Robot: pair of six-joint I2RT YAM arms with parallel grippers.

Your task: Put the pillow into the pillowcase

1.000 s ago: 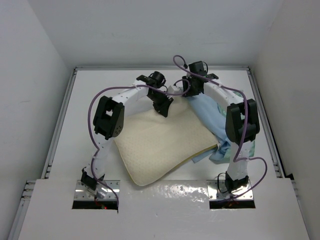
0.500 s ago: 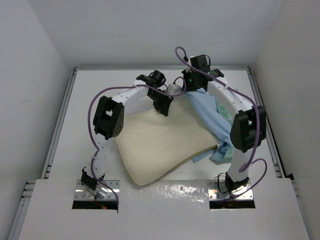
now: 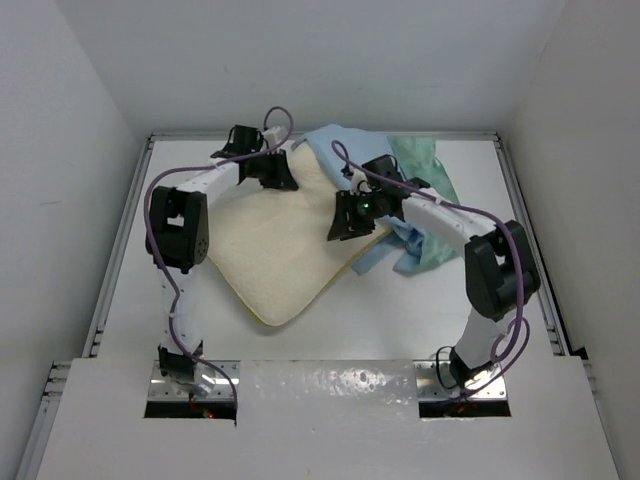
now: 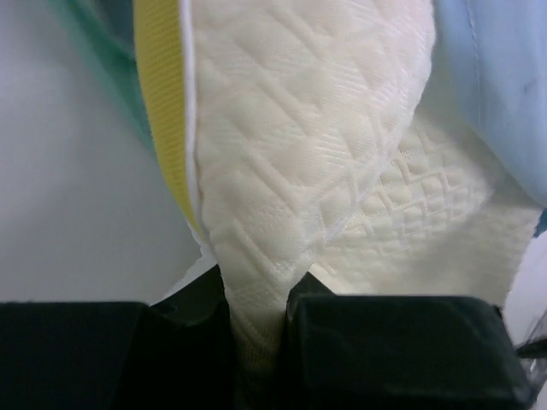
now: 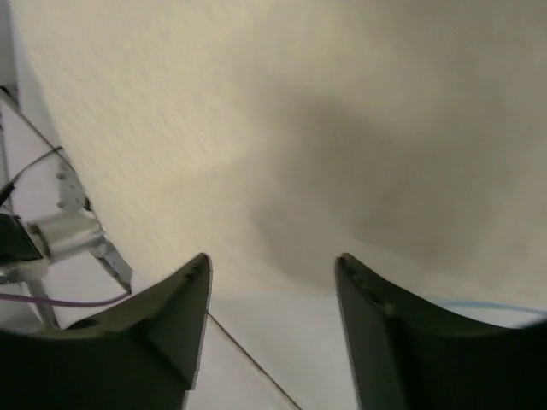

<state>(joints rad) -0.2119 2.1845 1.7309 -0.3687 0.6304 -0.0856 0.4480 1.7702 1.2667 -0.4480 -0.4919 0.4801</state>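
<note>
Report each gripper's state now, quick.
Left gripper: closed on a fold of the pillow.
Right gripper: open, holding nothing.

White table (image 3: 330, 335) with metal rails (image 3: 113, 270) along both sides, white walls (image 3: 300, 60) around

The left arm (image 3: 178, 225) stands tall and stretches toward the far left, and the left gripper (image 4: 261, 299) is pinched tight on a fold of the pillow (image 4: 291, 171). The right arm (image 3: 440, 215) bends in toward the middle. The right gripper (image 5: 273, 282) has its jaws parted, gripping nothing.
</note>
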